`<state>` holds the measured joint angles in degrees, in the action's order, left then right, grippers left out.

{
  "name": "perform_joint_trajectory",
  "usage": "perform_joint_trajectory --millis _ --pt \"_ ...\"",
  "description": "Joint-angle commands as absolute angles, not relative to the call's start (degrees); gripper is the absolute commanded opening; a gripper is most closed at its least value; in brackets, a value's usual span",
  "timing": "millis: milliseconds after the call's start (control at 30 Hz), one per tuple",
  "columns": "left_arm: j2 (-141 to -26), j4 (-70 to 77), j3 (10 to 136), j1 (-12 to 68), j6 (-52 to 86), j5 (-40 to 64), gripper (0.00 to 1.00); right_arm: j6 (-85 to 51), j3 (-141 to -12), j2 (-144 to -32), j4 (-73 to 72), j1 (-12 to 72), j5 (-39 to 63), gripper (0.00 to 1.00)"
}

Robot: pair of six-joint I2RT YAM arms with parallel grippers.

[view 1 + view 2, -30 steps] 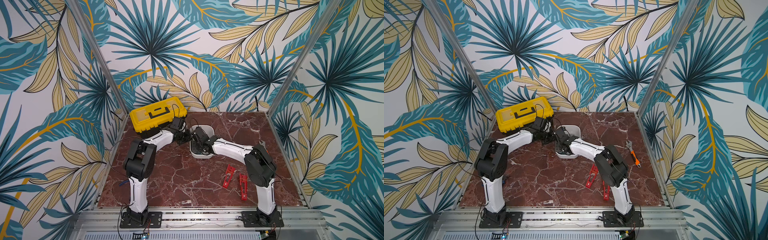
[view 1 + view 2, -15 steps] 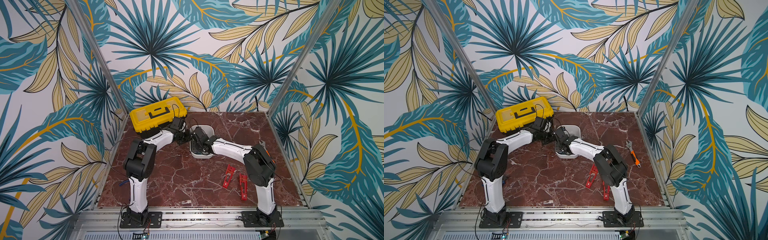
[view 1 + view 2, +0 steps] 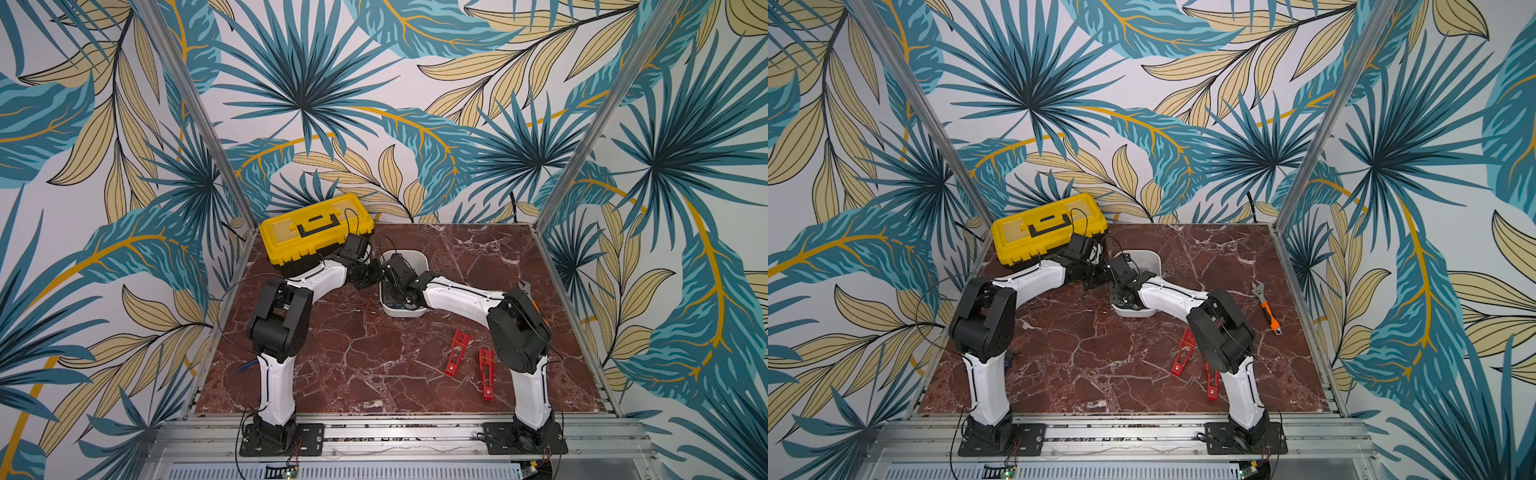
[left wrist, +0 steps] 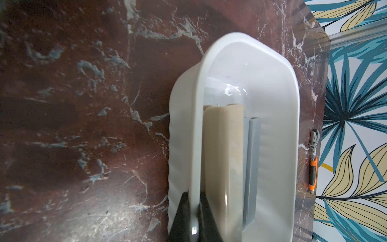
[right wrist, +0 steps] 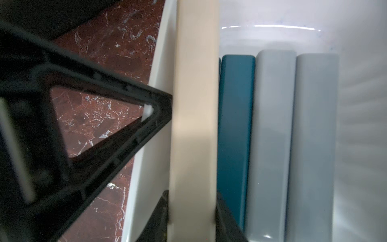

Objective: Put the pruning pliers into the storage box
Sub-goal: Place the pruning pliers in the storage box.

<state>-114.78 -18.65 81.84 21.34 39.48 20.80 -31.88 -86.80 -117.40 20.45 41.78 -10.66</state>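
In both top views my two arms meet over the white box point(image 3: 415, 259), which sits just past the centre of the tabletop point(image 3: 353, 374) toward 12 o'clock. They hide what lies inside it. Those views do show what remains out on the tabletop: two red pieces point(image 3: 457, 351) at 4 o'clock, the yellow toolbox point(image 3: 316, 232) at 11 o'clock, and, in a top view, the wrench point(image 3: 1265, 305) whole at 3 o'clock near the edge.

The wrist views give me the inside of the box. From the right wrist I see four pieces lying side by side, lengthwise: a beige piece point(image 5: 194, 125) against the box wall, then a teal piece point(image 5: 235, 125), then two grey pieces point(image 5: 270, 136). The left wrist view shows the beige one and the grey ones but not the teal.

My left hand point(image 4: 195, 209) is pinched tight on the box rim, with one finger outside the wall and one inside. My right hand point(image 5: 192, 222) is nearly closed around the near end of the beige piece, with a finger pressed to each flank. I cannot tell whether that piece rests on the box floor.
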Motion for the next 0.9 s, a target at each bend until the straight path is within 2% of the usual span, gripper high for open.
perform_joint_trajectory --millis 0,67,867 --pt "-113.54 -12.85 82.62 21.59 40.46 24.08 0.00 -30.97 -87.31 -117.85 20.83 42.52 -10.54 0.38" --pt "-113.56 -12.78 82.70 21.54 40.44 24.10 0.00 -30.77 -87.30 -117.59 20.83 42.46 -10.48 0.40" --pt "-113.55 -13.10 83.12 21.75 40.43 24.00 0.00 -28.47 -86.41 -112.02 21.70 42.64 -13.36 0.44"
